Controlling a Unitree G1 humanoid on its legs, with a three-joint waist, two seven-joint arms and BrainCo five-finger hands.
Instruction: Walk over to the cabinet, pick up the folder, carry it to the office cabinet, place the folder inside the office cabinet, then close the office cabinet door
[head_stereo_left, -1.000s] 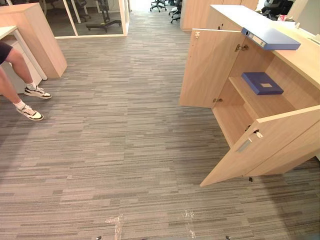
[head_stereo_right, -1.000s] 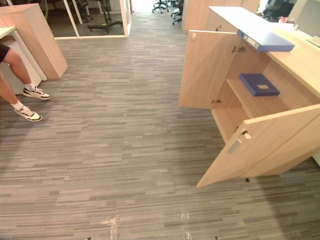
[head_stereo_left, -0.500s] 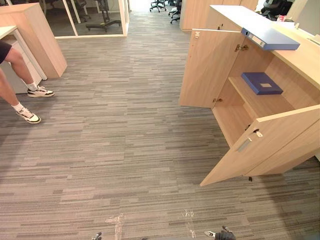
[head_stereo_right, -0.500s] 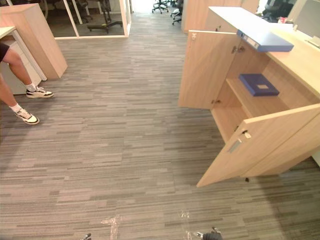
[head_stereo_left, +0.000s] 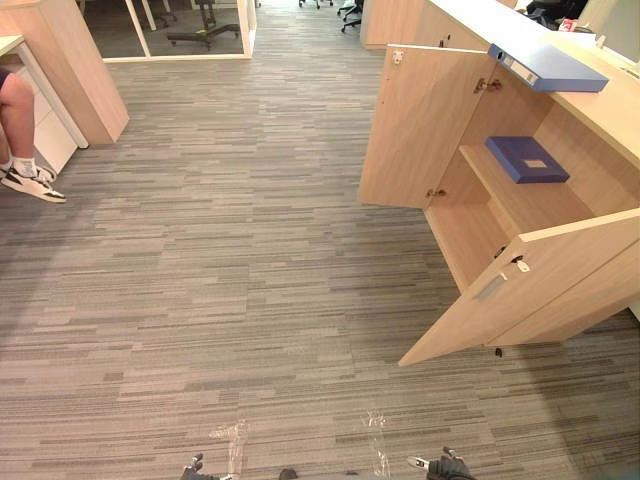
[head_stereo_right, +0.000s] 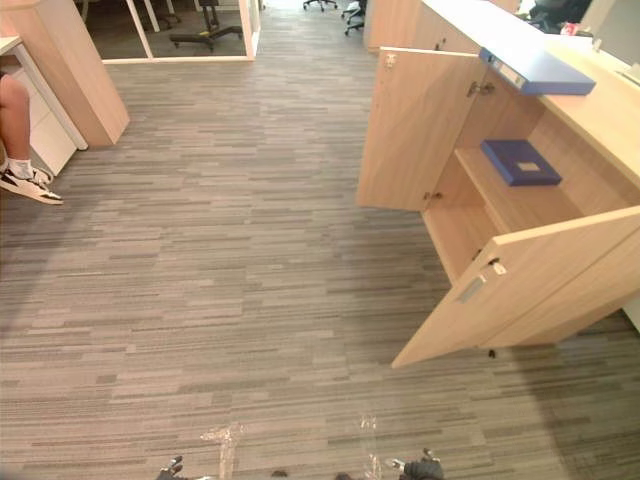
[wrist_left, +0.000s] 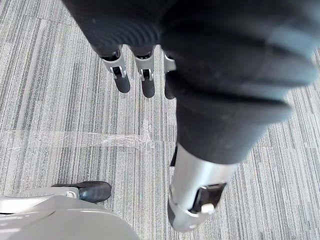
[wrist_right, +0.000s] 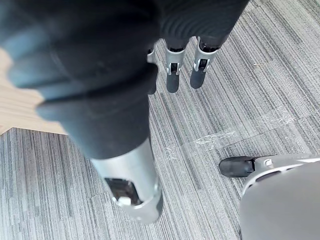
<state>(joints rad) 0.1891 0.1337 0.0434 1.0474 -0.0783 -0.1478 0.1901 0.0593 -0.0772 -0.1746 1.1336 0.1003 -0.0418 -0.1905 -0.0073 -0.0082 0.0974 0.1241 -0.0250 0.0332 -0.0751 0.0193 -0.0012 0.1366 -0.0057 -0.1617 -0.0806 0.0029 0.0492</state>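
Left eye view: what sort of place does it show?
Most likely an office: grey striped carpet, a wooden cabinet with both doors open, and a blue folder lying on its top.

The person (head_stereo_left: 15, 115) at the left edge is cut off to a leg and a shoe, the near open door (head_stereo_left: 540, 280) hides the lower inside of the office cabinet (head_stereo_left: 605, 115), the label on the blue box (head_stereo_left: 527, 160) is too small to read, and the bottom edge clips the left hand (head_stereo_left: 192, 467) and right hand (head_stereo_left: 449, 466).
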